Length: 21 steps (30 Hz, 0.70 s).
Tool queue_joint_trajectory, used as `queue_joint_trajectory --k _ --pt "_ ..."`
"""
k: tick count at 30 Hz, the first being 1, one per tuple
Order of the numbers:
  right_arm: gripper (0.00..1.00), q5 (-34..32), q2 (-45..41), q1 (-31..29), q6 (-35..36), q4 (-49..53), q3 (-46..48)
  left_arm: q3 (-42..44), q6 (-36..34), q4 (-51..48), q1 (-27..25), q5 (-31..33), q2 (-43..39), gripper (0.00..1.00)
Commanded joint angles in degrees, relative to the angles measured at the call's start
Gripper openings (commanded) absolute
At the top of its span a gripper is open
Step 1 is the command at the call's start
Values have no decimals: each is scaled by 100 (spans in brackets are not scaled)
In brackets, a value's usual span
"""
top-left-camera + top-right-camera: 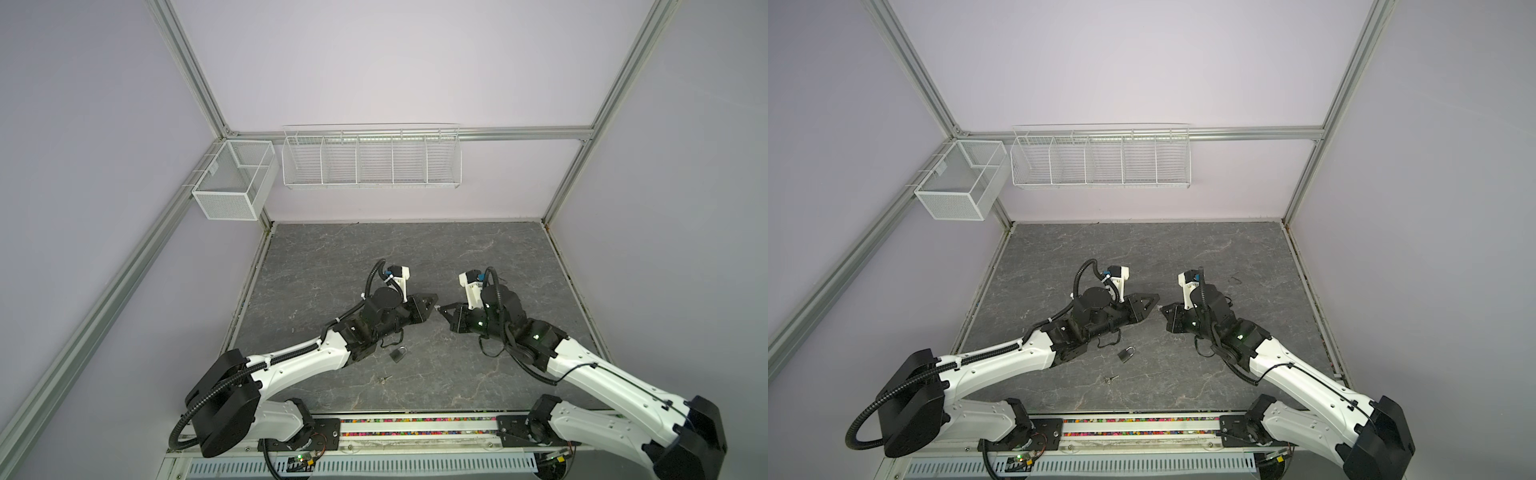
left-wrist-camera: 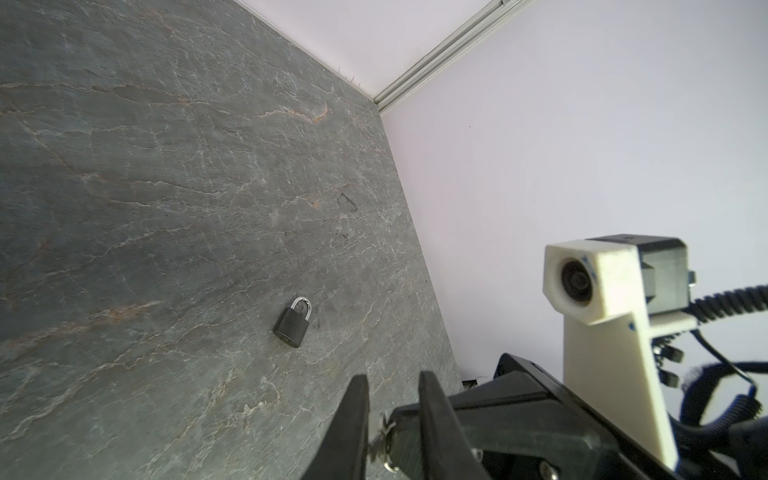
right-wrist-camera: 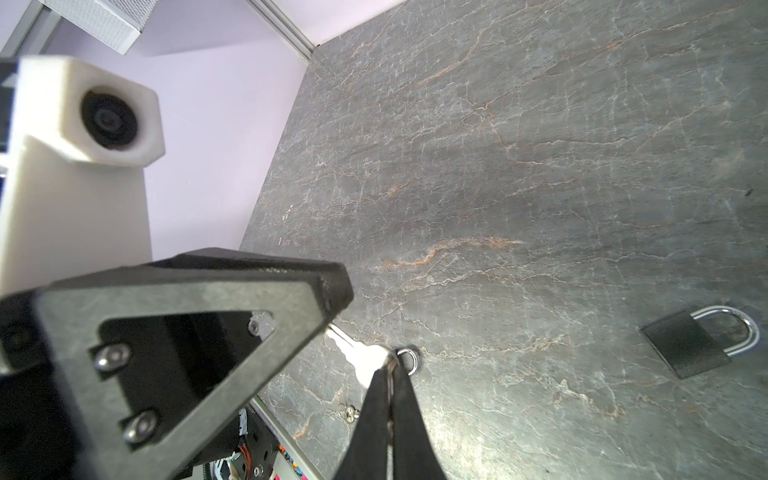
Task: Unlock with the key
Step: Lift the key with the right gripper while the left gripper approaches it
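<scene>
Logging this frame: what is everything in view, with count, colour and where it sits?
padlock: 2, black body with silver shackle, lying flat on the table, one by the left arm and one under the right arm, untouched
key: 1, silver, off the table between the two hands
small metal piece: 1, silver, on the table nearer the front edge than the padlocks; too small to identify
table: 1, grey marbled
mesh basket: 1, white, on the left wall rail
wire rack: 1, white, five compartments, on the back wall
arms: 2, white and black, left and right, reaching in from the front
right hand: 1, black, shut on the key's head
left hand: 1, black, jaws apart around the key's blade
</scene>
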State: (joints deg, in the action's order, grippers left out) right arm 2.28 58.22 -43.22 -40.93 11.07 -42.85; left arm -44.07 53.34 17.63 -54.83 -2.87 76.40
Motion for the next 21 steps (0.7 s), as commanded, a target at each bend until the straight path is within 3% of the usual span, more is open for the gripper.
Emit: queue_joint_trajectory --k 1,16,21 --pt "6 -132 -133 17 -144 -127 -84 74 30 142 -37 43 10 22" --pt "6 -111 -109 32 -178 -184 -40 75 27 206 -38 70 51 0" --pt "7 -114 -144 41 -140 -193 -56 -17 -59 43 -37 86 47 0"
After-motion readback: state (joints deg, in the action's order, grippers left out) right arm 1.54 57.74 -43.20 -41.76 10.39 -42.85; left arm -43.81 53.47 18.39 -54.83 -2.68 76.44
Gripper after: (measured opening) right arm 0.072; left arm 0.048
